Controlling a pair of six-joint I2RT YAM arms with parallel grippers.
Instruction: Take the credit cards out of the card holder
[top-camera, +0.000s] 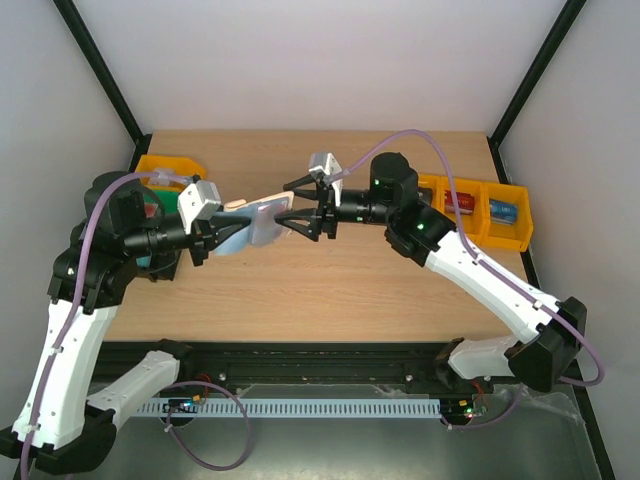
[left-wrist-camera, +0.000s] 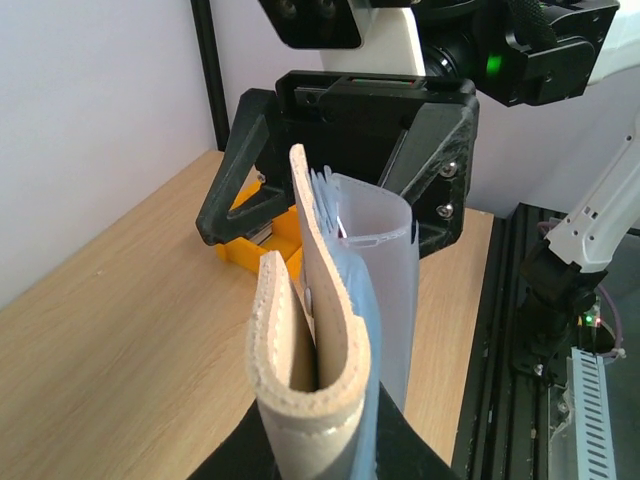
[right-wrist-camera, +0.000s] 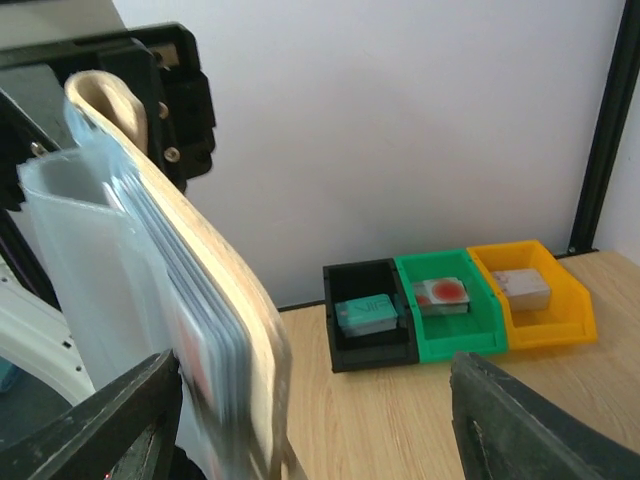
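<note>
The card holder (top-camera: 258, 220), beige outside and blue inside, hangs above the table's middle with my left gripper (top-camera: 226, 234) shut on its folded spine (left-wrist-camera: 300, 395). Clear plastic sleeves (left-wrist-camera: 375, 260) fan out from its far end. In the right wrist view the card holder (right-wrist-camera: 215, 290) fills the left side, and a reddish credit card (right-wrist-camera: 196, 375) shows blurred through the sleeves (right-wrist-camera: 80, 260). My right gripper (top-camera: 303, 214) stands open, facing the holder's free end. The sleeves' edge lies just inside its left finger (right-wrist-camera: 110, 425); its right finger (right-wrist-camera: 530, 425) is far off.
Black (right-wrist-camera: 370, 318), green (right-wrist-camera: 447, 300) and yellow (right-wrist-camera: 530, 292) bins holding cards stand against the wall behind my left arm. More yellow bins (top-camera: 500, 215) stand near the table's far right corner. Black frame posts rise at the corners.
</note>
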